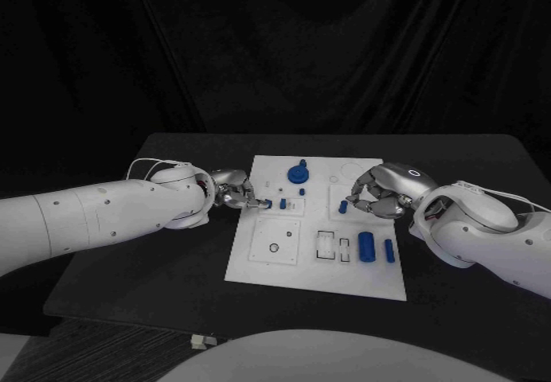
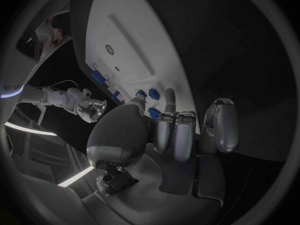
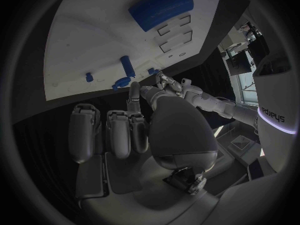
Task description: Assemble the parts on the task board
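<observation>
Dim, nearly colourless light; the black surface [image 1: 172, 263] and the backdrop behind it swallow detail. The white board [image 1: 264, 267] is the brightest thing, evenly lit with no hard shadows. Both wrist views bend straight edges and darken toward the rim, where bright strips glare.

In the head view the left hand [image 1: 238, 193] covers the small blue part [image 1: 267, 204] at its fingertips, so whether it pinches the part cannot be told. The right hand [image 1: 384, 191] hides a stretch of the task board [image 1: 264, 263] beneath it, and its curled fingers conceal whatever lies inside. The board's recess outlines [image 1: 327, 245] are plain to see.
</observation>
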